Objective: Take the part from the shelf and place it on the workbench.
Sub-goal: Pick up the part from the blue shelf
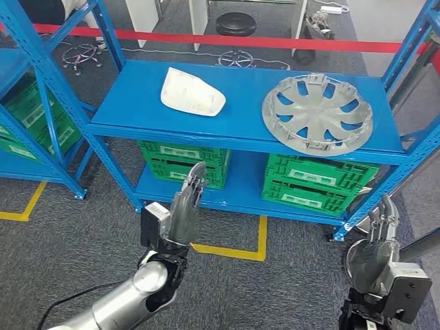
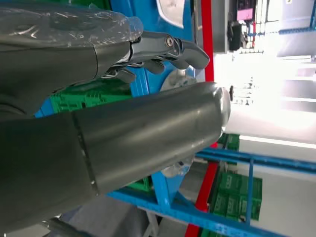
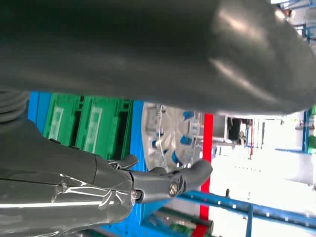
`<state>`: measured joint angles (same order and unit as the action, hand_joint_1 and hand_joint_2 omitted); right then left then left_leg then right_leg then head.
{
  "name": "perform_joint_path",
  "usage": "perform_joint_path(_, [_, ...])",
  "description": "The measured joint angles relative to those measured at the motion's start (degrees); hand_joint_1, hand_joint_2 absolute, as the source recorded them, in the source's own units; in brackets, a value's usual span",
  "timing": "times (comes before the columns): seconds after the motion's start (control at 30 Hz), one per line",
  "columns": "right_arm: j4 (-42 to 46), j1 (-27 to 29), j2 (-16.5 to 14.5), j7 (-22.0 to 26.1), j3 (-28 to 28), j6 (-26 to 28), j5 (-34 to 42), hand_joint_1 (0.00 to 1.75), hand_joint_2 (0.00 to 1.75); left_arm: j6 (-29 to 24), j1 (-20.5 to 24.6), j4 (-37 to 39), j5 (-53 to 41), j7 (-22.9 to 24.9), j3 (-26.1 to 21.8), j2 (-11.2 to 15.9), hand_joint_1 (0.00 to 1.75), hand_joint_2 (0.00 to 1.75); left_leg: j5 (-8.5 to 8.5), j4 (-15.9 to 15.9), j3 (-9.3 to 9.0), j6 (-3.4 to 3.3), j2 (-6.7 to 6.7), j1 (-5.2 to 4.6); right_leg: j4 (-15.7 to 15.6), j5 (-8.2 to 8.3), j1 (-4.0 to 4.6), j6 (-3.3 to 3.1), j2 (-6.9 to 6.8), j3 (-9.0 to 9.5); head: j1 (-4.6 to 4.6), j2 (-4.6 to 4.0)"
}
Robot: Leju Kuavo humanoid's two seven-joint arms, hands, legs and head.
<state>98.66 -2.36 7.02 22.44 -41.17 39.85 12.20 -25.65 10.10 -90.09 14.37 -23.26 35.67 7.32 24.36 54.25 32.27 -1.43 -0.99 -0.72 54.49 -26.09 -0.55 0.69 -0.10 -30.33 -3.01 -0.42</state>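
Fingers of left hand (image 1: 188, 203) close together, holding nothing, pointing up-frame toward shelf (image 1: 130, 103). White cover (image 1: 192, 93) lies on top shelf at upper centre, just above left fingers, long axis across frame. Right hand (image 1: 377, 244) at lower right, fingers loose, empty, below hubcap (image 1: 317, 112). Left hand nearer cover.
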Motion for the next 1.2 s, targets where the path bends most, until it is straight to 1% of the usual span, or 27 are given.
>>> perform_joint_path(0.1, [0.0, 0.0, 0.0, 0.0, 0.0, 0.0, 0.0, 0.00, 0.00, 0.0, 0.0, 0.0, 0.0, 0.0, 0.0, 0.0, 0.00, 0.00, -0.23, -0.2, -0.13, 0.09, -0.11, 0.17, 0.1, 0.01, 0.18, -0.08, 0.13, 0.01, -0.08, 0.00])
perform_joint_path(0.23, [0.0, 0.0, 0.0, 0.0, 0.1, 0.0, 0.0, 0.00, 0.00, 0.0, 0.0, 0.0, 0.0, 0.0, 0.0, 0.0, 0.00, 0.00, -0.49, -0.7, -0.36, 0.55, -0.14, 0.23, 0.1, -0.02, 0.27, -0.41, 0.17, -0.01, -0.17, 0.00])
perform_joint_path(0.4, [0.0, 0.0, 0.0, 0.0, 0.1, 0.0, 0.0, 0.00, 0.00, 0.0, 0.0, 0.0, 0.0, 0.0, 0.0, 0.0, 0.00, 0.00, -0.55, -0.9, -0.41, 0.93, -0.14, 0.38, 0.1, -0.03, 0.41, -0.60, 0.17, -0.01, -0.16, 0.00])
perform_joint_path(0.5, [0.1, 0.0, 0.0, 0.0, 0.1, 0.0, 0.0, 0.00, 0.00, 0.0, 0.0, 0.0, 0.0, 0.0, 0.0, 0.0, 0.00, 0.00, -0.53, -0.9, -0.41, 1.01, -0.14, 0.42, 0.1, -0.07, 0.43, -0.67, 0.17, 0.00, -0.16, 0.00])
perform_joint_path(0.77, [0.2, 0.0, 0.0, -0.1, 0.1, 0.0, -0.2, 0.00, 0.00, 0.0, 0.0, 0.0, 0.0, 0.0, 0.0, 0.0, 0.00, 0.00, -0.49, -0.8, -0.39, 1.01, -0.14, 0.46, 0.0, -0.06, 0.31, -0.65, 0.16, 0.07, -0.14, 0.00])
perform_joint_path(0.97, [0.2, 0.0, 0.0, -0.7, 0.0, 0.0, -0.3, 0.00, 0.00, -0.6, 0.0, 0.0, -0.2, 0.0, 0.0, 0.2, 0.00, 0.00, -0.12, -0.5, -0.28, 0.50, -0.12, 0.02, -0.2, 0.02, 0.04, -0.25, 0.11, 0.19, -0.22, 0.00])
perform_joint_path(1.03, [0.3, 0.0, 0.0, -0.8, 0.0, 0.0, -0.4, 0.00, 0.00, -0.7, 0.0, 0.0, -0.3, 0.0, 0.0, 0.2, 0.00, 0.00, -0.27, -1.1, -0.60, 0.20, -0.20, 0.26, -0.3, -0.13, 0.02, 0.04, 0.10, 0.21, -0.26, 0.00])
perform_joint_path(1.07, [0.4, -0.1, 0.0, -0.8, 0.0, 0.0, -0.4, 0.00, 0.00, -0.8, 0.0, 0.0, -0.3, 0.0, 0.0, 0.2, 0.00, 0.00, -0.39, -1.5, -0.94, 0.03, -0.28, 0.51, 0.4, -0.63, 0.07, 0.22, 0.12, -0.07, -0.23, 0.00])
perform_joint_path(1.1, [0.5, -0.1, 0.0, -0.8, 0.0, 0.0, -0.4, 0.00, 0.00, -0.8, 0.0, 0.0, -0.4, 0.0, 0.0, 0.2, 0.00, 0.00, -0.51, -2.0, -1.31, -0.14, -0.37, 0.80, 2.2, -1.67, 0.08, 0.41, 0.14, -0.87, -0.11, 0.00])
perform_joint_path(1.13, [0.5, -0.2, 0.0, -0.8, 0.0, 0.0, -0.5, 0.00, 0.00, -0.8, 0.0, 0.0, -0.4, 0.0, 0.0, 0.2, 0.00, 0.00, -0.56, -2.3, -1.63, -0.24, -0.47, 1.01, 5.4, -3.23, 0.00, 0.62, 0.15, -2.42, 0.05, 0.00])
perform_joint_path(1.17, [0.5, -0.2, 0.0, -0.9, 0.0, 0.0, -0.5, 0.00, 0.00, -0.8, 0.0, 0.0, -0.4, 0.0, 0.0, 0.2, 0.00, 0.00, -0.49, -2.3, -1.76, -0.32, -0.49, 1.06, 9.5, -4.99, -0.10, 0.86, 0.16, -4.46, 0.21, 0.00])
perform_joint_path(1.2, [0.5, -0.2, 0.0, -0.9, 0.0, 0.0, -0.5, 0.00, 0.00, -0.8, 0.0, 0.0, -0.3, 0.0, 0.0, 0.2, 0.00, 0.00, -0.41, -2.3, -1.83, -0.31, -0.50, 1.10, 13.6, -6.37, -0.31, 1.11, 0.15, -6.63, 0.33, 0.00])
